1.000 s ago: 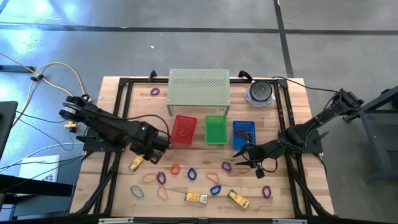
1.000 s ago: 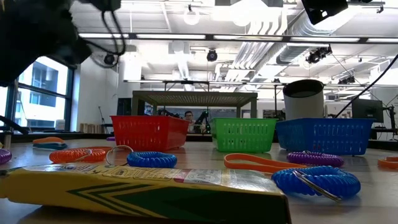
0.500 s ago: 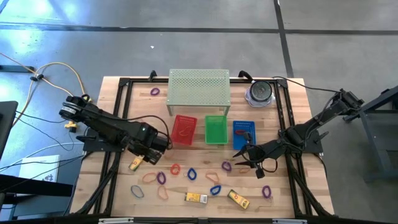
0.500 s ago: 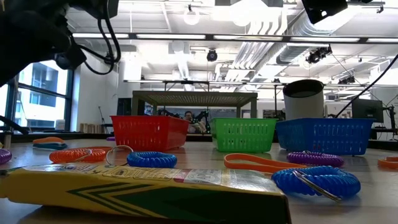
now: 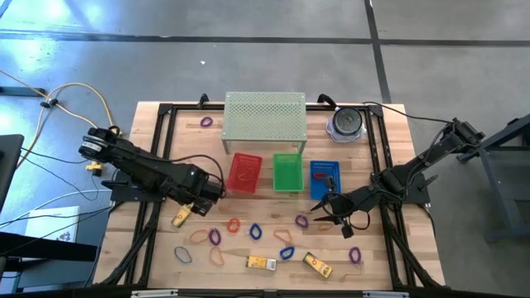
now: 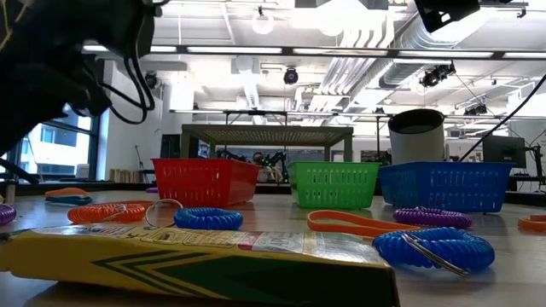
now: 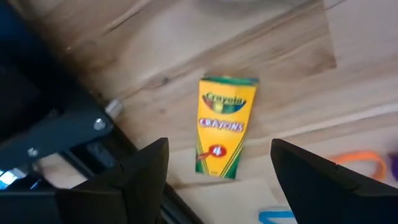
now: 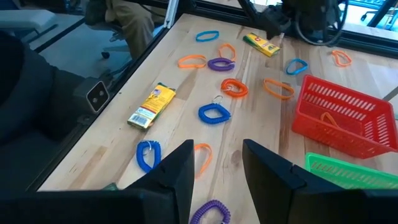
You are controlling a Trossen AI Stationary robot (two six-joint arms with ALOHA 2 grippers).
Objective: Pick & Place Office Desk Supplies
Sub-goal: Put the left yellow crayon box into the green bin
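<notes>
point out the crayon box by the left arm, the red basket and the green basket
crayon box (image 7: 224, 127), left wrist view, middle of its printed face
red basket (image 5: 245, 173), high view, its floor
green basket (image 6: 333, 185), low view, front wall

A red basket (image 5: 245, 172), green basket (image 5: 287, 172) and blue basket (image 5: 324, 175) stand close side by side across the table's middle, with narrow gaps between them. Behind them a perforated shelf (image 5: 265, 122) blocks the back centre, and a round can (image 5: 346, 123) stands at the back right. The front is strewn with loops (image 5: 233, 224) and yellow boxes (image 5: 262, 263), with bare wood between them. The crayon box (image 7: 224, 125) below the left gripper (image 5: 205, 199) has bare wood around it, beside the black frame rail (image 7: 56, 134).
</notes>
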